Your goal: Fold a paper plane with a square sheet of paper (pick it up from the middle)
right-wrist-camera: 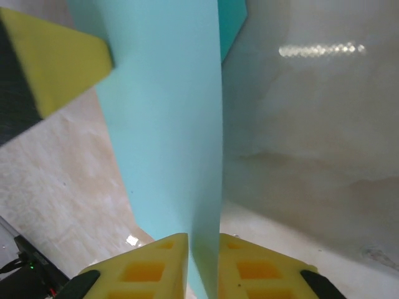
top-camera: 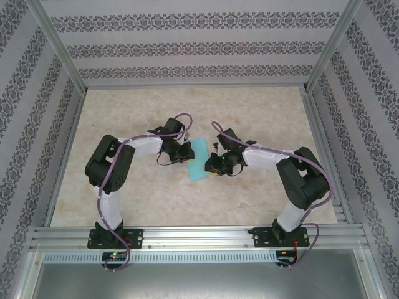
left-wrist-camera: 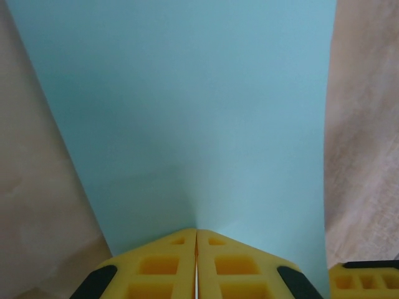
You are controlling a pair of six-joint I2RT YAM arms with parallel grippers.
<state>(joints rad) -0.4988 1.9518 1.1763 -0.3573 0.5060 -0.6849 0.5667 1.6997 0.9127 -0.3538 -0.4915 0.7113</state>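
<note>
The square sheet of paper [top-camera: 199,159] is turquoise-teal and hangs between my two grippers above the middle of the table. My left gripper [top-camera: 185,151] grips its left edge; in the left wrist view the yellow fingers [left-wrist-camera: 162,268] press together at the gripper tip [left-wrist-camera: 196,232], pinching the paper [left-wrist-camera: 199,112], which spreads away ahead. My right gripper [top-camera: 215,163] holds the other side. In the right wrist view the paper [right-wrist-camera: 165,124] stands on edge, filling the narrow gap at the gripper tip [right-wrist-camera: 203,240]. A left finger [right-wrist-camera: 56,62] shows at the top left.
The beige marbled tabletop [top-camera: 187,112] lies under the paper. Patterned walls [top-camera: 187,47] close in the back and both sides. An aluminium rail [top-camera: 199,235] runs along the near edge by the arm bases. A right finger [left-wrist-camera: 365,280] shows at the lower right of the left wrist view.
</note>
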